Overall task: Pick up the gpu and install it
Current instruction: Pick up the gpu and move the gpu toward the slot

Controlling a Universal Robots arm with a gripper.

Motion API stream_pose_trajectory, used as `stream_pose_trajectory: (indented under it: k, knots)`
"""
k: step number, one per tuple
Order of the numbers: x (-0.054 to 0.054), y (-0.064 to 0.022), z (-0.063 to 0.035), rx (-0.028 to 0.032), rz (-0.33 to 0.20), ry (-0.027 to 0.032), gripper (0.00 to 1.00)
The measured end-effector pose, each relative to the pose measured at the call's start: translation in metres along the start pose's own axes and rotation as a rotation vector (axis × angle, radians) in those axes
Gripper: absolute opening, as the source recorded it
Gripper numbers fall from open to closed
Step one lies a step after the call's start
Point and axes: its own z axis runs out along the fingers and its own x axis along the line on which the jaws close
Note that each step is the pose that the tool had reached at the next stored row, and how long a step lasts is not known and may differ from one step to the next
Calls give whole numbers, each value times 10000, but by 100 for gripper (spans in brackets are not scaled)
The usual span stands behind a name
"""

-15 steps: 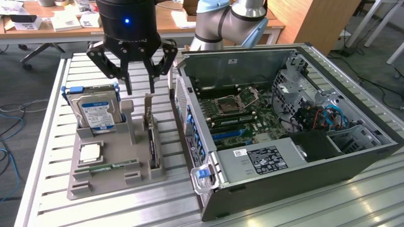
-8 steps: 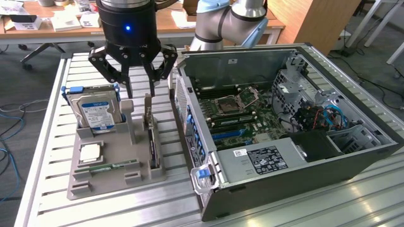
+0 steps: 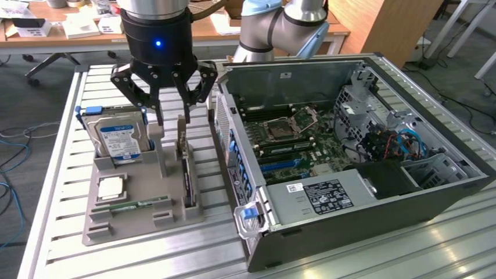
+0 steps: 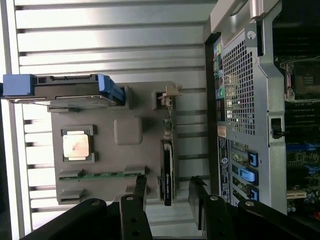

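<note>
- open computer case (image 3: 364,145) stands just beside the gripper (image 3: 171,97), its perforated rear wall near the tray's edge.
- grey tray (image 3: 116,215) lies below the gripper, with a hard drive (image 3: 116,136) standing in it on the side away from the case.
- gpu (image 3: 187,180): a thin dark card on edge in a tray slot, silver bracket upright at one end, directly under the gripper with open room on both sides.
- gripper is spread wide, holds nothing and hangs above the card.

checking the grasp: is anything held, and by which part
Nothing is held; the end effector is open above the gpu standing on edge in its tray.
</note>
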Motion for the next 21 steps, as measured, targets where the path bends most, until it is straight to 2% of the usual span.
stream_pose_trajectory:
  k: [13,21]
  knots:
    - [1,-1,22,-1,0,-1,47]
    - [3,-5,117,-1,0,-1,47]
